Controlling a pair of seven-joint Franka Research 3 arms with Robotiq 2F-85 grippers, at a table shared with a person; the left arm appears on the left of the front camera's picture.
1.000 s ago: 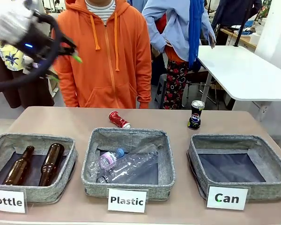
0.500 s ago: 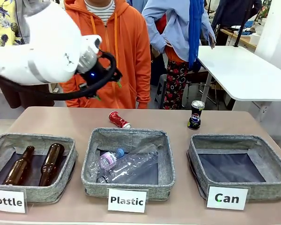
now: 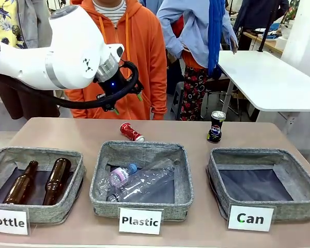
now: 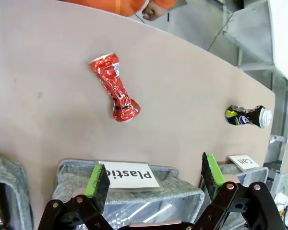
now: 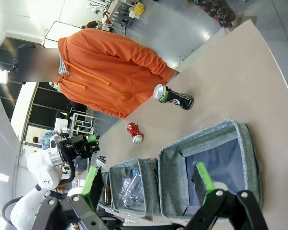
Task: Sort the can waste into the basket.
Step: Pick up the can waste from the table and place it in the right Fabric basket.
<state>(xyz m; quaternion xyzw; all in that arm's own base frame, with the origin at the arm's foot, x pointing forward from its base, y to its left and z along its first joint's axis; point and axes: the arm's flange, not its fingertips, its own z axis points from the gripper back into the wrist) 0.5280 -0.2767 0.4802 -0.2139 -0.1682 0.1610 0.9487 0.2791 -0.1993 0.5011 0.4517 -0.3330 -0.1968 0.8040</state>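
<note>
The left gripper hovers above the table's far side with its jaws spread wide and nothing between the green pads. Below it, the crushed red can lies on its side on the bare tabletop, just behind the "Plastic" bin. From the front its long axis runs on a diagonal, far-left to near-right, with the paler end turned toward that bin. The dark can stands upright, silver top up, near the far left corner of the "Can" basket. The right gripper hangs high off to the side of that basket, likewise wide open and holding nothing.
</note>
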